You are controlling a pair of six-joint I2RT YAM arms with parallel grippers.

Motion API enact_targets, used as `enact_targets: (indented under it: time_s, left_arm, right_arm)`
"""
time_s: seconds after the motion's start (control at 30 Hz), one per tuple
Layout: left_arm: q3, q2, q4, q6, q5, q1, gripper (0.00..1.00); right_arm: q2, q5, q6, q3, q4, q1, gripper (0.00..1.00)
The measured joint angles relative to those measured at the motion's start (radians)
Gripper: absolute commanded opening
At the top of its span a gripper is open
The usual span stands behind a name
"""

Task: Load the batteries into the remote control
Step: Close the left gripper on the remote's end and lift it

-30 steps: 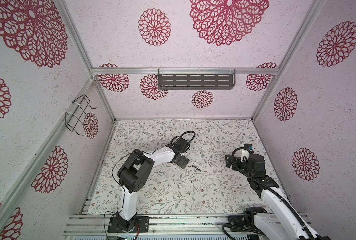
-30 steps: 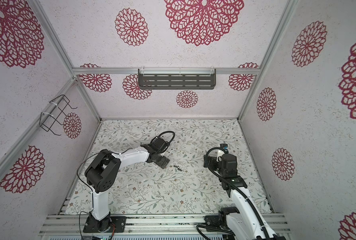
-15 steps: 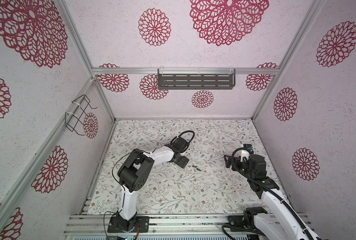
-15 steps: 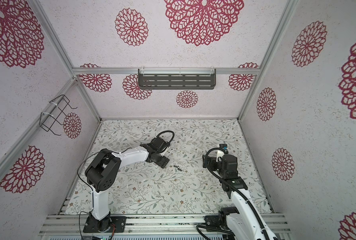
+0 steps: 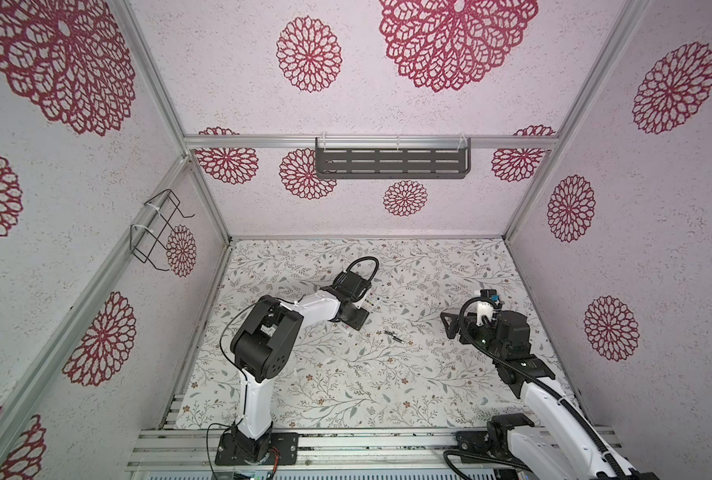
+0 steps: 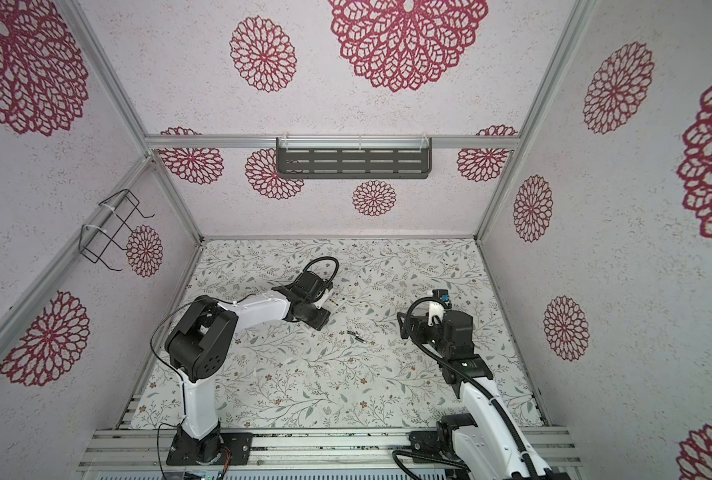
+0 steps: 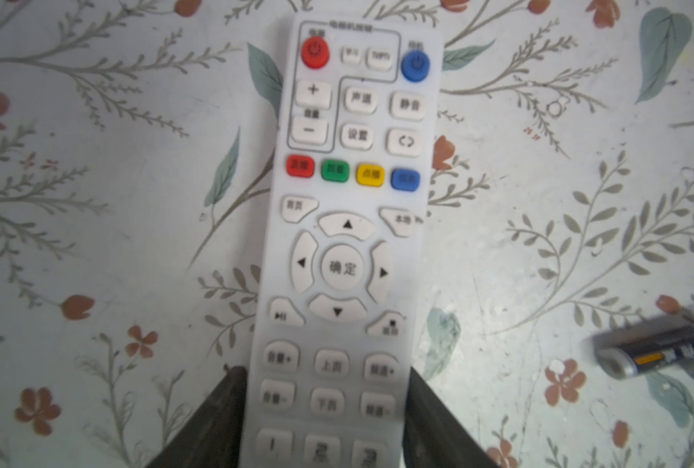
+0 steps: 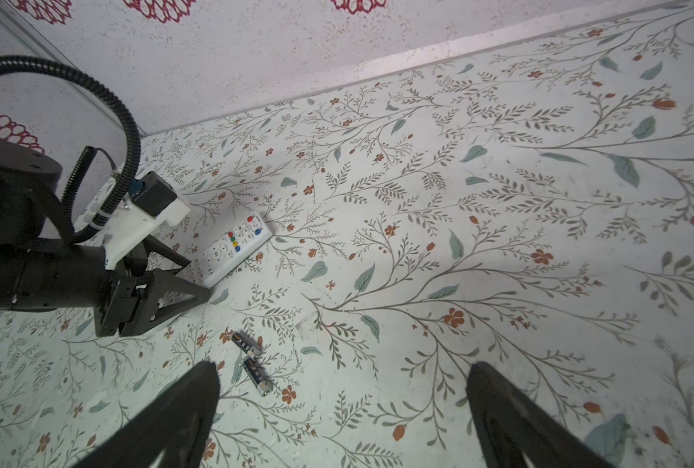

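Seen from my remote station: the left end effector (image 7: pixel 325 370) stood closed on the remote control (image 7: pixel 349 227). One dark finger (image 7: pixel 223 413) lay against each long edge, near the number-key end. The remote was button-side up and flat on the floral worktop (image 8: pixel 499 243), toward the far left of the middle in both top views, and its coloured keys faced the wrist camera.

The two batteries (image 8: pixel 246 345) rested loose on the worktop, nearly end to end and touching or almost so. They were a short way from the remote and lay between the two arms in a top view (image 5: pixel 393 336). Nothing was holding them.

The right end effector (image 8: pixel 343 368) hung with its jaws spread wide and empty. It was above the worktop and pointed toward the batteries.

I judged the job to be at its opening step, securing the remote, with no battery loaded. The keypad was uppermost, so the battery recess had to be on the hidden underside. I could not see whether a cover closed it.

By my reckoning, the next move called for lifting the remote and turning it over so that the back faced up. The left arm would then have to hold it steady while the right came down on one battery. That slim, round cell looked likely to roll under a careless pinch, so the jaws would need to be square across its body.
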State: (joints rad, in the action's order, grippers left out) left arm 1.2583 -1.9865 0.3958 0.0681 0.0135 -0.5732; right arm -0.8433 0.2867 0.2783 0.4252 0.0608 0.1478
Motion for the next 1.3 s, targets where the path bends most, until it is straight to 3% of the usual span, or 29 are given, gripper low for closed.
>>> enact_targets:
  time_s: [0.13, 0.33, 0.43, 0.5, 0.57, 0.87, 1.3]
  left_arm:
    - [-0.059, 0.077, -0.012, 0.013, 0.063, 0.024, 0.59]
    - [-0.131, 0.227, -0.081, 0.050, 0.247, 0.053, 0.56]
    - [-0.138, 0.253, -0.110, 0.066, 0.276, 0.055, 0.69]
    - [-0.140, 0.251, -0.118, 0.078, 0.262, 0.055, 0.87]
    - [-0.140, 0.239, -0.119, 0.086, 0.234, 0.055, 0.95]
    - [0.022, 0.068, -0.044, 0.064, 0.074, 0.031, 0.96]
    - [0.273, -0.154, 0.109, 0.004, 0.029, 0.013, 0.91]
  right_arm:
    - [-0.032, 0.046, 0.015, -0.008, 0.043, 0.011, 0.99]
    - [-0.125, 0.142, 0.096, -0.010, 0.156, 0.033, 0.99]
    - [-0.164, 0.167, 0.136, -0.011, 0.209, 0.051, 0.99]
    - [-0.180, 0.172, 0.154, -0.010, 0.229, 0.063, 0.99]
    - [-0.189, 0.174, 0.168, -0.010, 0.243, 0.076, 0.99]
    - [-0.186, 0.162, 0.171, -0.010, 0.241, 0.105, 0.99]
    - [-0.142, 0.137, 0.166, -0.010, 0.173, 0.111, 0.99]
